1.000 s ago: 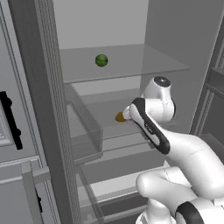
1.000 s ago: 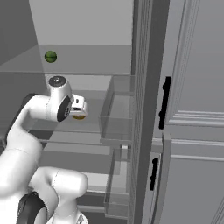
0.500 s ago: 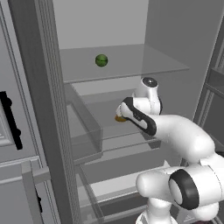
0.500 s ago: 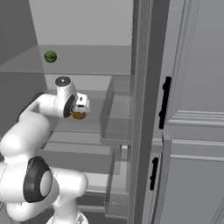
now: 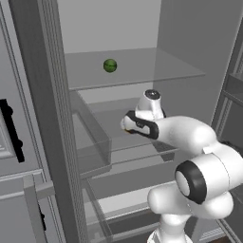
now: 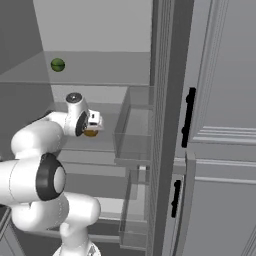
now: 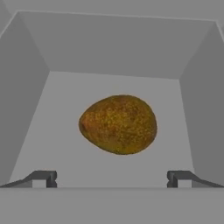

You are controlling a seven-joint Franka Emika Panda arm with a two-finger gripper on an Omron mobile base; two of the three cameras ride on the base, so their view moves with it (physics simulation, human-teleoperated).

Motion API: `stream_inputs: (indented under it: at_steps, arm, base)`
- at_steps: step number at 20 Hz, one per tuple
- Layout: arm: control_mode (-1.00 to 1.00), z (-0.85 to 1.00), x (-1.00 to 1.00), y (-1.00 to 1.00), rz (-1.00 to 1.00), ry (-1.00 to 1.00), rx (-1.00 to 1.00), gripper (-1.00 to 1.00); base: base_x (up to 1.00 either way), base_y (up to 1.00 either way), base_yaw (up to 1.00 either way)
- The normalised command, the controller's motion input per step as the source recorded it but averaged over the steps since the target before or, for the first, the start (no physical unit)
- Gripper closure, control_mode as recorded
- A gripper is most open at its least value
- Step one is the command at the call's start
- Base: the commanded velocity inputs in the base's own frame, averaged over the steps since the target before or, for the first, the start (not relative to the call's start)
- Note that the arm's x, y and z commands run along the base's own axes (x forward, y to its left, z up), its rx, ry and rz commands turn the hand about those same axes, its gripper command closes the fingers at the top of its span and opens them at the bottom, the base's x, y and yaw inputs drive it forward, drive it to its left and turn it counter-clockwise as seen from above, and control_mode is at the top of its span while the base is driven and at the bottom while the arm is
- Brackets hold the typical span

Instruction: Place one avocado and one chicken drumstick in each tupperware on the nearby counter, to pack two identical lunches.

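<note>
An avocado (image 7: pixel 118 124) with speckled olive-brown skin lies on the grey floor of a fridge compartment. It is centred in the hand view, just beyond my fingertips (image 7: pixel 43 178). My gripper (image 7: pixel 111 179) is open, its jaws wide apart with nothing between them. In the right base view the gripper (image 6: pixel 95 122) hangs right above the avocado (image 6: pixel 90 132) on the middle shelf. From the left base view the gripper (image 5: pixel 126 124) points left into the fridge. The chicken drumsticks, tupperwares and counter are out of view.
A green round fruit (image 5: pixel 110 65) sits on the upper glass shelf (image 5: pixel 156 71). A clear drawer (image 6: pixel 132 130) juts out beside the hand. Grey walls close in around the avocado on three sides. Cabinet fronts with black handles (image 6: pixel 187 117) stand to the right.
The arm has reached deeper into the fridge, bringing the hand closer to the avocado. The jaws stayed open.
</note>
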Motion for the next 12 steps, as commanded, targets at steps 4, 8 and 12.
stream_inputs:
  at_steps: [4,8,12]
  arm:
    - [-1.0,-0.23,0.39,-0.01,-0.04,0.0,-0.03,-1.0]
    - [-1.0,-0.24,0.62,0.0,-0.03,0.0,-0.02,-1.0]
    - [-1.0,-0.17,0.59,-0.01,-0.02,0.0,0.0,-1.0]
  base:
    - [0.0,0.0,0.0]
    - [0.0,0.0,0.0]
    - [0.0,0.0,0.0]
